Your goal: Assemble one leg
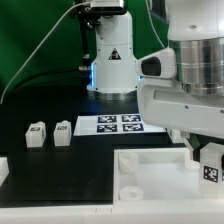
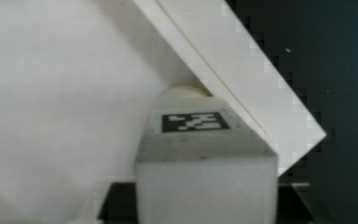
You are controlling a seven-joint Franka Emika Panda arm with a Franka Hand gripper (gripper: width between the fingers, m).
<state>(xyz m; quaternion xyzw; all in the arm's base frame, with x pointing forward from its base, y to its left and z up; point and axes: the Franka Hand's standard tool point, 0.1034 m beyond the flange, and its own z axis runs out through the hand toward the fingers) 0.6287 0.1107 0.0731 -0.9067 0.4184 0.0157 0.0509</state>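
My gripper (image 1: 207, 158) is shut on a leg (image 1: 211, 169), a small white post with a black-and-white tag. It holds the leg at the exterior view's right, by the right end of the large white tray-like part (image 1: 150, 178). In the wrist view the leg (image 2: 201, 160) fills the middle with its tag facing the camera. The dark fingers (image 2: 123, 198) press on its two sides. The leg's far end meets the slanted rim of the tray-like part (image 2: 247, 75). Whether it sits in a corner hole is hidden.
Two more legs (image 1: 36, 133) (image 1: 63, 131) lie side by side at the exterior view's left. The marker board (image 1: 120, 124) lies behind the tray-like part. A white part (image 1: 3, 170) shows at the left edge. The arm's base (image 1: 112, 60) stands at the back.
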